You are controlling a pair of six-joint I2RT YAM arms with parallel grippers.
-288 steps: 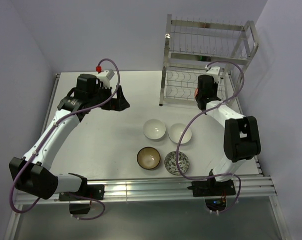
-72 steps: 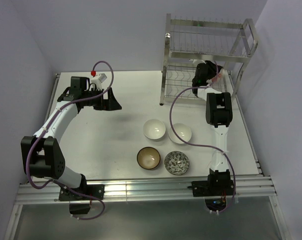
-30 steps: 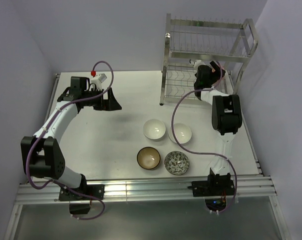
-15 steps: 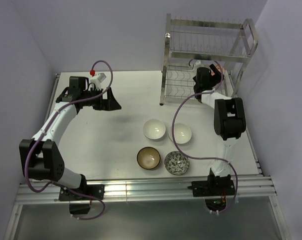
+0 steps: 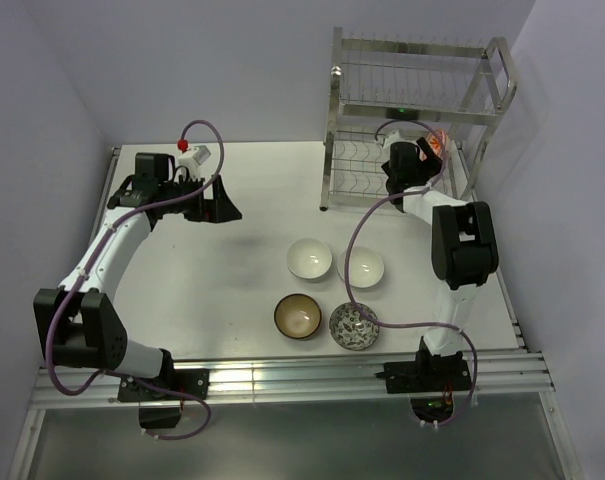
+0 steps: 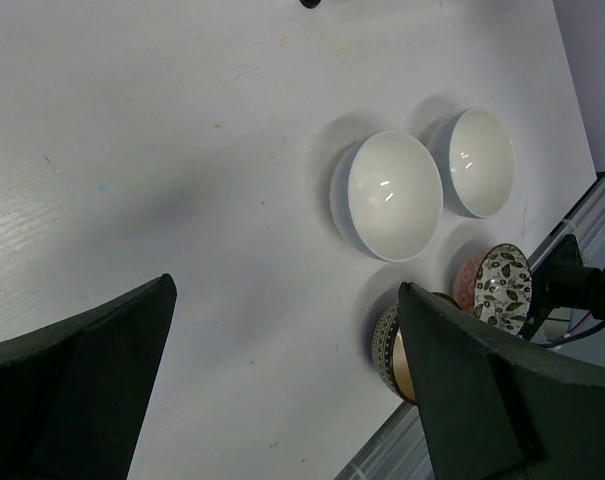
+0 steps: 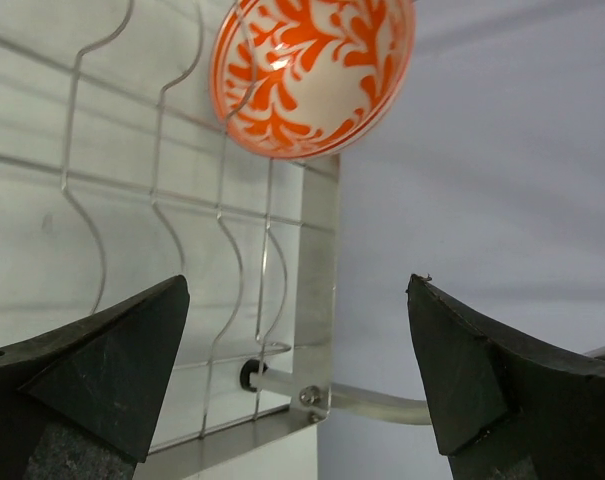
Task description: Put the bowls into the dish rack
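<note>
Inside the dish rack (image 7: 317, 290) rests the orange-red bowl (image 7: 322, 70), leaf-patterned.

My left arm (image 5: 104, 250) and right arm (image 5: 460, 245) are white links joined by black housings. I see a purple cable (image 5: 348, 255) trailing behind each set of jaws, 1 red cap (image 5: 183, 145) behind the left jaws, and matte black wedge fingers (image 6: 72, 390).

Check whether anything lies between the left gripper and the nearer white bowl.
Nothing visible does. In the left wrist view, only bare table lies between the open left gripper and the nearer white bowl. The second white bowl sits beyond it, out of the path.
</note>
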